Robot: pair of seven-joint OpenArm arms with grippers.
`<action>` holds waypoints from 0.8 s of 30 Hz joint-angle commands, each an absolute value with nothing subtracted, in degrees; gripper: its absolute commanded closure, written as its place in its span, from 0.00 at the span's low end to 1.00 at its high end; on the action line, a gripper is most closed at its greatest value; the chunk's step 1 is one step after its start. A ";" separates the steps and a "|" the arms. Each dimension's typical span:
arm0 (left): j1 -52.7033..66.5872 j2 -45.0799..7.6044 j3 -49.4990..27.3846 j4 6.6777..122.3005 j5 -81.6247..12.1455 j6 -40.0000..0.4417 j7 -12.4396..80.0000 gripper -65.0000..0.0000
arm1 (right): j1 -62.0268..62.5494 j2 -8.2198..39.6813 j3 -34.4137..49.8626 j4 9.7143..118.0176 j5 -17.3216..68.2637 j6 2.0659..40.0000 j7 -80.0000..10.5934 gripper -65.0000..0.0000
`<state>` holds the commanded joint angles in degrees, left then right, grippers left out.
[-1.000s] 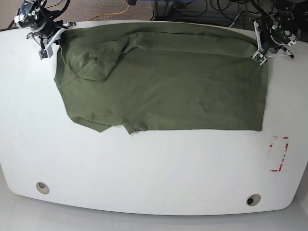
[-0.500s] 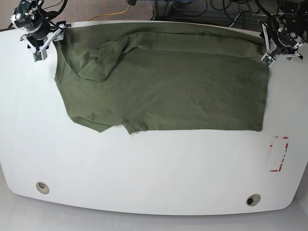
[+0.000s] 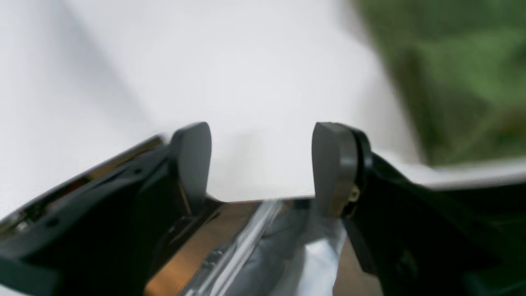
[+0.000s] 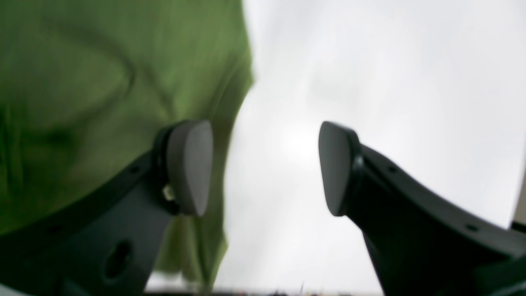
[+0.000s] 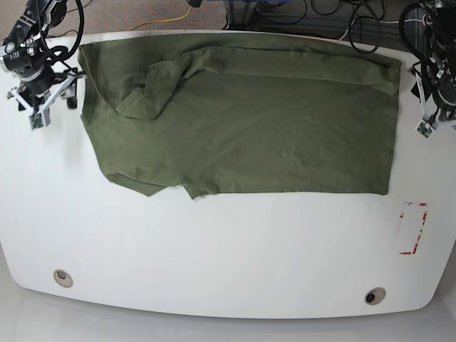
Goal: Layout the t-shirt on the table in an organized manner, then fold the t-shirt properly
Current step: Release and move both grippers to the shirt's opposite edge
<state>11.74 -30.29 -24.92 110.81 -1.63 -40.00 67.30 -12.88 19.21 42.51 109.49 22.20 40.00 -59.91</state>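
Observation:
The olive-green t-shirt (image 5: 242,121) lies spread over the far half of the white table (image 5: 214,242), with one sleeve folded over its upper left. My right gripper (image 5: 51,108) hovers just off the shirt's left edge. In the right wrist view this right gripper (image 4: 263,168) is open and empty, with the t-shirt (image 4: 102,94) beside its left finger. My left gripper (image 5: 426,114) hangs past the shirt's right edge. The left gripper (image 3: 263,164) is open over bare table (image 3: 230,74), with a blurred piece of the t-shirt (image 3: 456,78) at upper right.
A red tape rectangle (image 5: 413,228) marks the table's right side. Two round grommet holes (image 5: 63,277) (image 5: 375,296) sit near the front edge. Cables (image 5: 285,11) lie beyond the far edge.
Both grippers have left the shirt's far corners, moving outward and toward the front. The far corners now lie a little farther out on the table.

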 joint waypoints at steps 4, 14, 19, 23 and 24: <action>3.21 -30.02 -24.92 110.20 -1.36 -40.00 67.30 0.44 | -5.23 21.41 38.55 102.99 22.20 40.00 -59.91 0.40; -13.05 -23.43 -17.71 99.38 -1.36 -40.00 65.19 0.45 | 10.86 23.08 35.12 82.42 22.11 40.00 -58.95 0.40; -18.86 -19.38 -14.46 89.54 -1.36 -40.00 60.09 0.45 | 16.40 23.52 28.26 72.75 22.11 40.00 -53.14 0.40; -22.11 -17.45 -13.14 83.30 -1.36 -40.00 57.36 0.45 | 19.65 23.60 25.36 66.42 22.11 40.00 -49.89 0.40; -22.55 -17.10 -12.97 82.07 -1.36 -40.00 56.66 0.45 | 20.26 23.69 25.01 65.10 22.11 40.00 -49.27 0.40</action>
<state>-22.55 -17.10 -12.97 82.07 -1.36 -40.00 56.66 20.26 23.69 25.01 65.10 22.11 40.00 -49.27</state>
